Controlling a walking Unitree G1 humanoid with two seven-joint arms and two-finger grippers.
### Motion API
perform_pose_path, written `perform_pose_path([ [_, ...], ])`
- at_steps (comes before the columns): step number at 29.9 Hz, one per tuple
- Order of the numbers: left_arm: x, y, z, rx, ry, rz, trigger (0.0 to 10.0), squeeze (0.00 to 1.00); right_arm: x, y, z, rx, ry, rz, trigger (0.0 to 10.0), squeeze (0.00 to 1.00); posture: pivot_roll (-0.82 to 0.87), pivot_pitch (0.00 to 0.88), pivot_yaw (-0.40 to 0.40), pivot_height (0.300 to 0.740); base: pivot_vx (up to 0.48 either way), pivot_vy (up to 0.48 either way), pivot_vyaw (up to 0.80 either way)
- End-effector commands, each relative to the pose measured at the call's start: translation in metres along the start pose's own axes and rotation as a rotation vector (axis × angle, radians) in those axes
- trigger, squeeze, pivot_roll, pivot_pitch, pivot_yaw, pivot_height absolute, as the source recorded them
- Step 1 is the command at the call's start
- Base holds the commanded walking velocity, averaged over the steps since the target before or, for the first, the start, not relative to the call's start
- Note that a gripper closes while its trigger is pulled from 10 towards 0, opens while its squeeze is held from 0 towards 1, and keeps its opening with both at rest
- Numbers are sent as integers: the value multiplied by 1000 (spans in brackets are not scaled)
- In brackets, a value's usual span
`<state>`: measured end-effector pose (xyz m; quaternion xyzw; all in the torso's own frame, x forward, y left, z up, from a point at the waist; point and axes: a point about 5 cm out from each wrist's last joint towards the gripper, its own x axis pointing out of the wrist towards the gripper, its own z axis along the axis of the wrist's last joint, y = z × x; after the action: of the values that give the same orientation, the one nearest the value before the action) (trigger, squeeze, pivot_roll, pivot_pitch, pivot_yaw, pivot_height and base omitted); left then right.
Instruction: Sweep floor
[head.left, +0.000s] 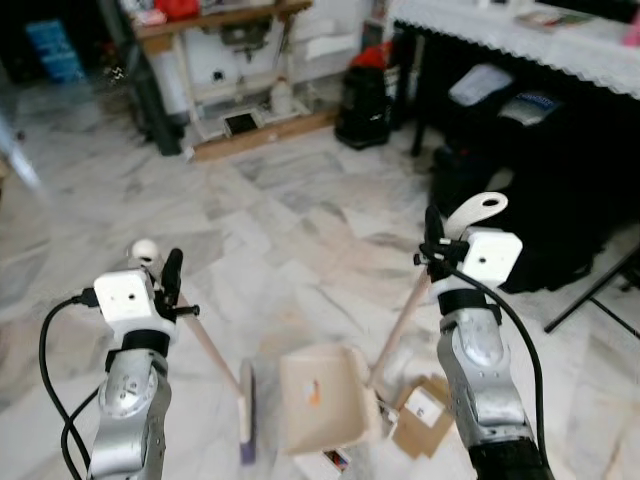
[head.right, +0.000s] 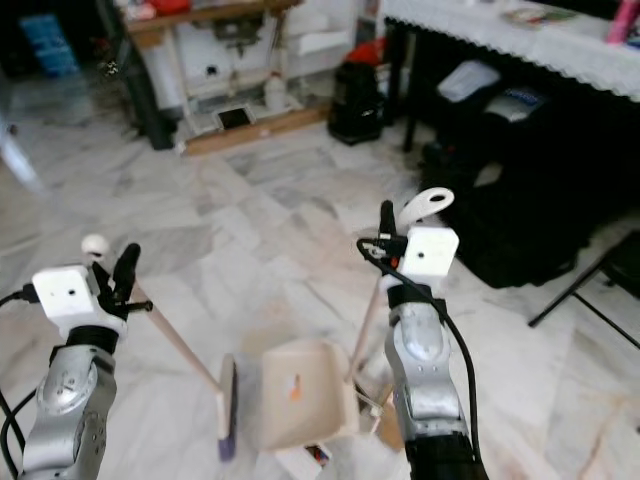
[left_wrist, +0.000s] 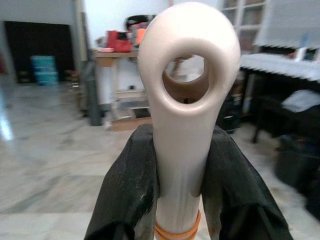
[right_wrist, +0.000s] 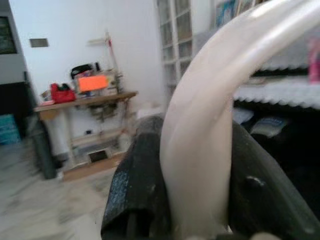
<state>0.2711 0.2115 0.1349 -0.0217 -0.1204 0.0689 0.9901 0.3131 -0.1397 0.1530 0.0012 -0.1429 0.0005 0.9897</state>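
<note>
Left claw (head.left: 170, 272) pinches the broom (head.left: 245, 425) handle; right claw (head.left: 432, 240) pinches the dustpan (head.left: 318, 398) handle. Broom head sits just left of dustpan, ready to push debris in; cardboard scraps (head.left: 422, 412) lie right of dustpan.

no text, label, brand or number is clear enough to read anywhere here.

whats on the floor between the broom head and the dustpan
Only bare marble floor shows between the broom head and the dustpan, in both eye views.
</note>
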Motion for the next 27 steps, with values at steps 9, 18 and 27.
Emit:
perform_pose_path([
  [9, 5, 2, 10, 7, -39, -4, 10000, 0, 5, 5, 12, 20, -55, 6, 10000, 0, 73, 0, 60, 740, 0, 0, -800],
  [18, 6, 0, 9, 4, -40, -7, 10000, 0, 6, 5, 13, 15, -58, 7, 10000, 0, 71, 0, 59, 740, 0, 240, -800],
  [27, 7, 0, 10, 2, -41, -2, 10000, 0, 6, 7, 11, 12, -54, 12, 10000, 0, 77, 0, 57, 740, 0, 144, -800],
])
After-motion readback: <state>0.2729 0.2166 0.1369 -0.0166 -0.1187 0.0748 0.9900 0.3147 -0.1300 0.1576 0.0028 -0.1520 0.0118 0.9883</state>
